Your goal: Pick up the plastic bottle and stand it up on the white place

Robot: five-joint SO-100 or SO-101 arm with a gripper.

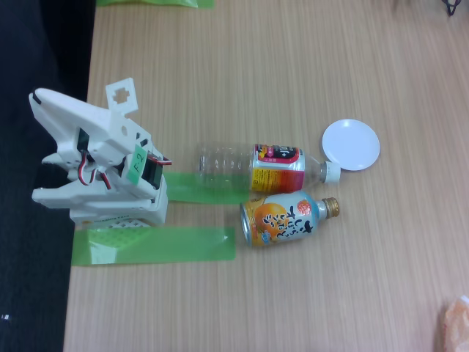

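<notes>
Lying on its side on the wooden tabletop (242, 66) in the fixed view, the clear ribbed plastic bottle (256, 167) is pointing its white cap at the small round white disc (351, 144), almost touching it. An orange and light-blue metal bottle-can (286, 217) is lying just beside it. The folded white arm (95, 161) is sitting above green tape strips (154, 244); I cannot tell how its tool is standing.

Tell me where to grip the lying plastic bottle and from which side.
Grip the plastic bottle across its clear ribbed body, left of the label, coming from above. It lies flat, cap toward the white disc, and the orange can crowds its labelled end.
</notes>
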